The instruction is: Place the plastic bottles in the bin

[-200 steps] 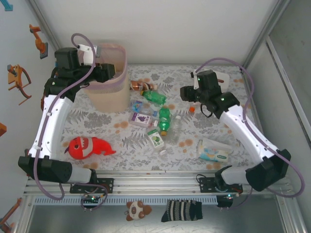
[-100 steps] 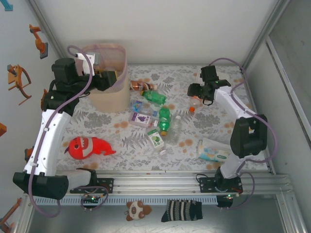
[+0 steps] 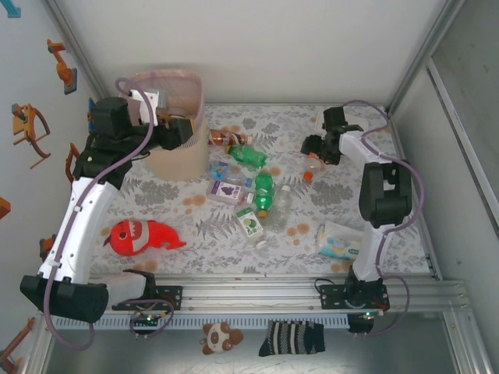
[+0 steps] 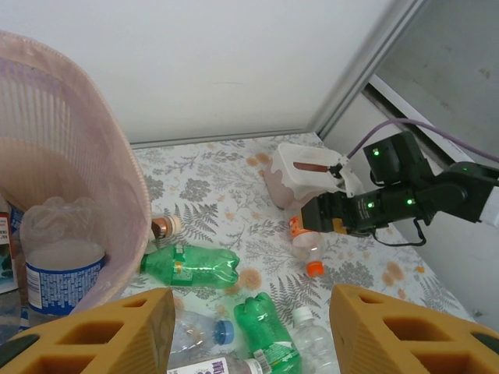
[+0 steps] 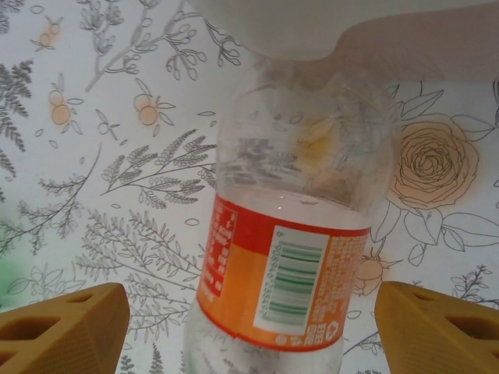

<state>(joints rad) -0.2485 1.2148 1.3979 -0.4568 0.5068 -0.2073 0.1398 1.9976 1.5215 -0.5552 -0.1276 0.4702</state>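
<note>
Several plastic bottles lie mid-table: two green ones (image 3: 248, 155) (image 3: 263, 191), a clear one (image 3: 281, 199), and a clear bottle with an orange label and cap (image 3: 310, 167) (image 5: 288, 257). My right gripper (image 3: 312, 152) (image 5: 253, 312) hangs open over that orange-label bottle, a finger on each side and a gap to both. The tall pink-beige bin (image 3: 175, 82) (image 4: 93, 202) stands at the back left with a blue-labelled clear bottle (image 4: 58, 257) inside. My left gripper (image 3: 181, 128) (image 4: 251, 300) hovers beside the bin's right wall, open and holding nothing.
A red plush fish (image 3: 144, 235) lies at the front left and a pale wipes pack (image 3: 341, 243) at the front right. A small carton (image 3: 249, 224) and a purple-labelled bottle (image 3: 226, 189) sit among the bottles. A white tissue box (image 4: 308, 167) stands just behind the right gripper.
The right arm has folded up toward the back, bringing its gripper down over the orange-label bottle with the jaws spread wider. The left gripper has shifted slightly by the bin.
</note>
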